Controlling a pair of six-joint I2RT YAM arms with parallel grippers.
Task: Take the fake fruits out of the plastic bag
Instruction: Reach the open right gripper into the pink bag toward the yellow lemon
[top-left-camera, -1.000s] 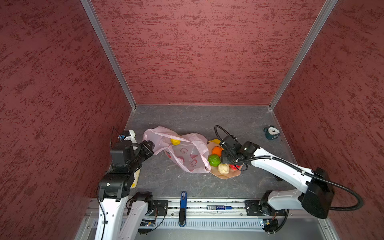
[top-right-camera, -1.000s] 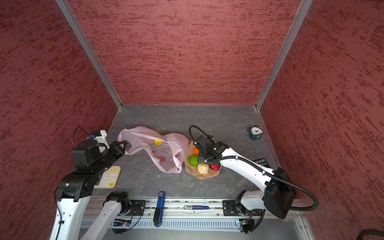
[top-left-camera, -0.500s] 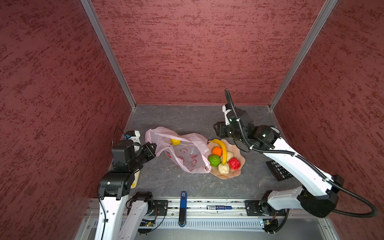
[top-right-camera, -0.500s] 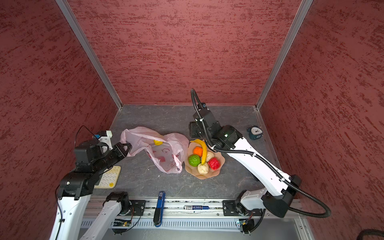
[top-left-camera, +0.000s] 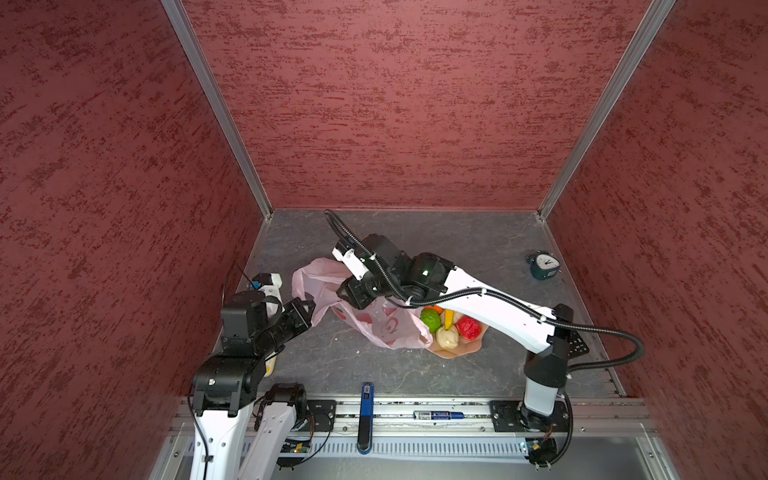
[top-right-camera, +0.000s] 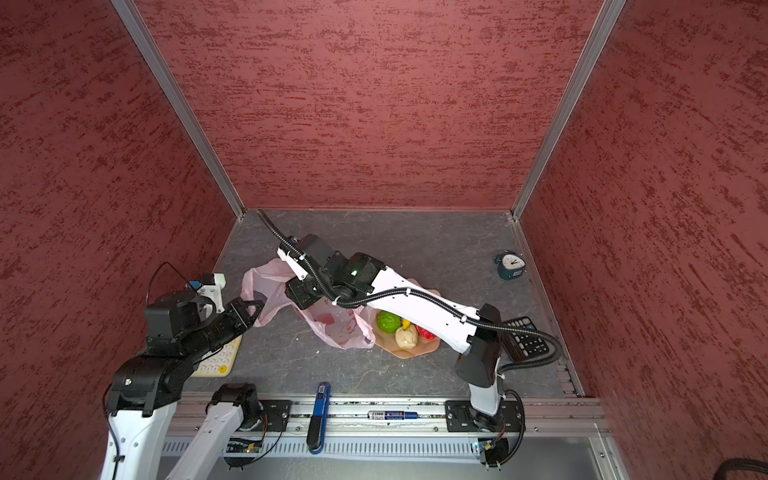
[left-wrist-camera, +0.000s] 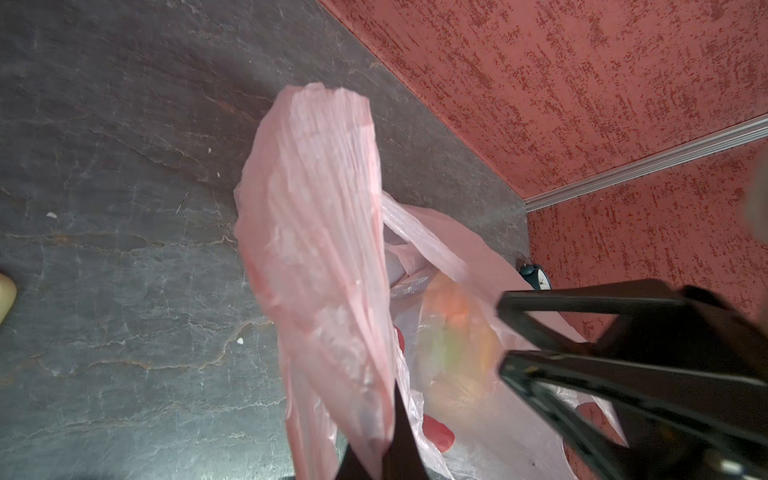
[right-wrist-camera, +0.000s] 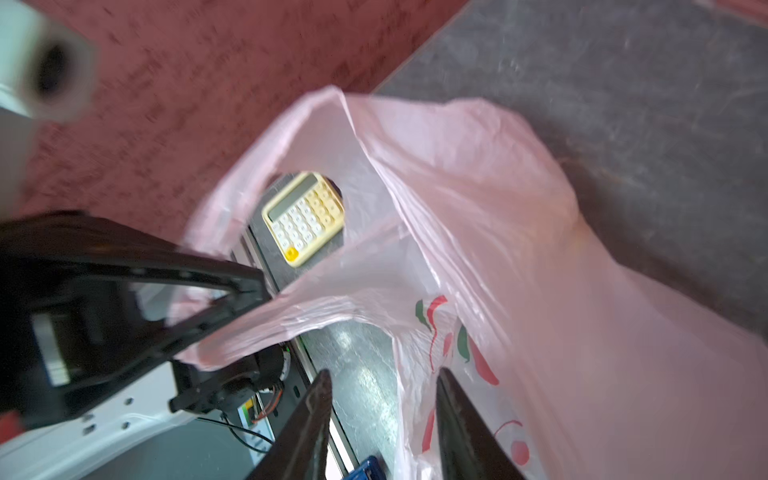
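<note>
Left gripper (top-left-camera: 305, 306): closed on a handle loop of the bag (top-left-camera: 386, 332), holding the loop raised off the floor (top-left-camera: 457, 241) at the bag's left end.
Right gripper (right-wrist-camera: 384, 374): jaws partly apart at the bag's mouth; thin film hangs in the gap, unclamped; nothing held.
Bag position: centre-left on the floor; right edge touches the dish (top-left-camera: 455, 354).
Fruit outside bag: green ball (top-left-camera: 430, 320), red ball (top-left-camera: 468, 327), cream ball (top-left-camera: 446, 337) and banana (top-left-camera: 449, 316) sit in the dish; orange ball (top-left-camera: 435, 309) is partly hidden under the right arm.
Fruit inside bag: cannot tell; the right gripper covers the opening in both top views.
Open room: bare floor behind the bag up to the back wall (top-left-camera: 395, 104), between dish and clock (top-left-camera: 544, 266), and forward to the front rail (top-left-camera: 602, 409).
Edge obstacles: yellow calculator (top-right-camera: 218, 359) by the left wall, beneath the left arm; black keypad (top-right-camera: 524, 338) near the right wall; clock near the back right corner.
</note>
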